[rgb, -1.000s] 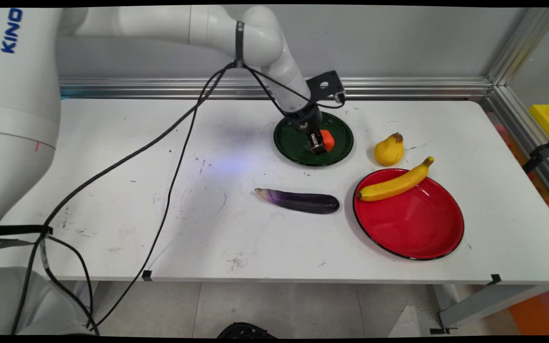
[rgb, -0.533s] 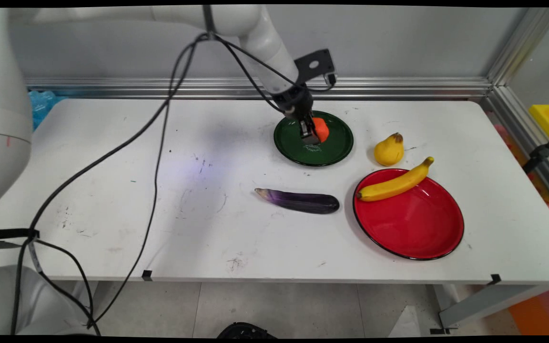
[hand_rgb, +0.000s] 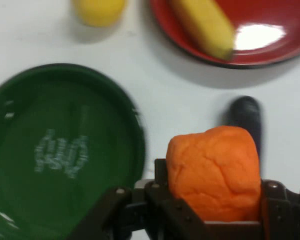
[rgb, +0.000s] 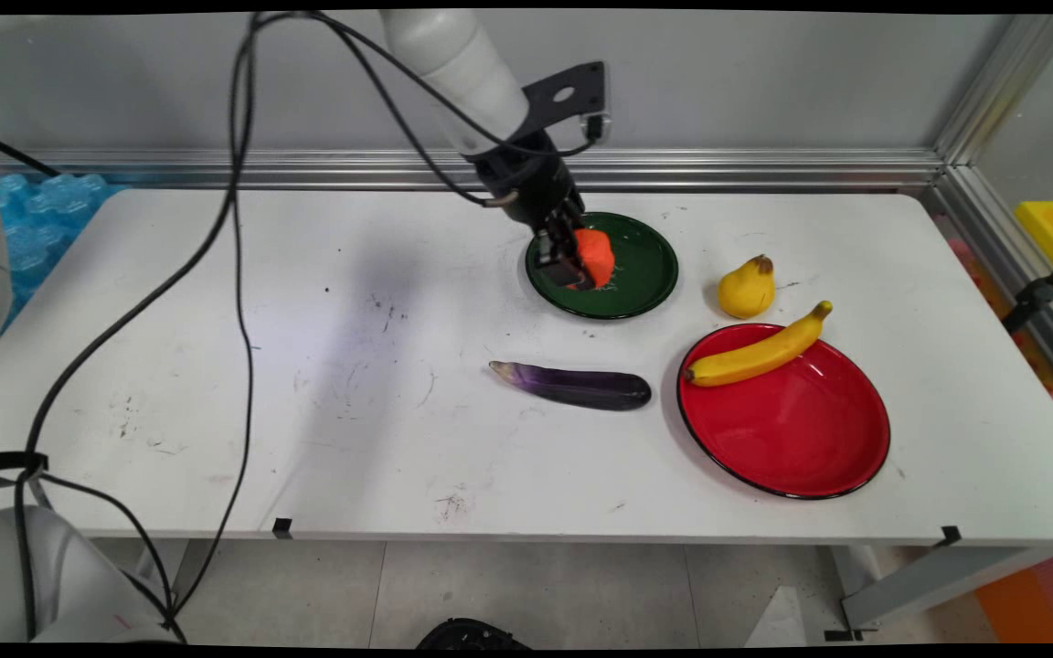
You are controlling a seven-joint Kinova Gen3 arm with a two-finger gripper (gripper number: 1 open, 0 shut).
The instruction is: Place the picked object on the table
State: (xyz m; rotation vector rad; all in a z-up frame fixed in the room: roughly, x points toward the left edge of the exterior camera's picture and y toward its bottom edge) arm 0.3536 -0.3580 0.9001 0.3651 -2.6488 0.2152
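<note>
Here the white table [rgb: 216, 439] spreads beneath everything, and the gripper [rgb: 574, 260] hangs above its far middle part, its two black fingers [rgb: 556, 263] closed on an orange lump [rgb: 594, 256] with a rough, bread-like surface. In the hand view the orange lump [hand_rgb: 212, 170] fills the space between the black linkage, pinched from both sides, and it is lifted clear of the surface under it.

Well off from the fingers, toward the table's near right side, lies the red plate [rgb: 787, 420], round with a dark rim. The banana [rgb: 755, 352] rests across its far edge, one end poking out past the rim. In the hand view the red plate [hand_rgb: 270, 42] and the banana [hand_rgb: 202, 22] show at the top, beyond the held lump.

Directly below and just behind the fingers sits the green plate [rgb: 641, 274], dark and round; the held lump hangs over its left part in the main view. In the hand view the green plate [hand_rgb: 65, 150] lies to the left of the fingers, with a pale printed mark at its middle and nothing on it.

Nearer the camera than the fingers, on the bare table, lies the purple eggplant [rgb: 574, 385], lengthwise left to right; its dark end [hand_rgb: 246, 117] peeks from behind the lump in the hand view.

The yellow pear [rgb: 747, 287] stands on the table to the right of the fingers, between the green plate and the red plate, touching neither.
</note>
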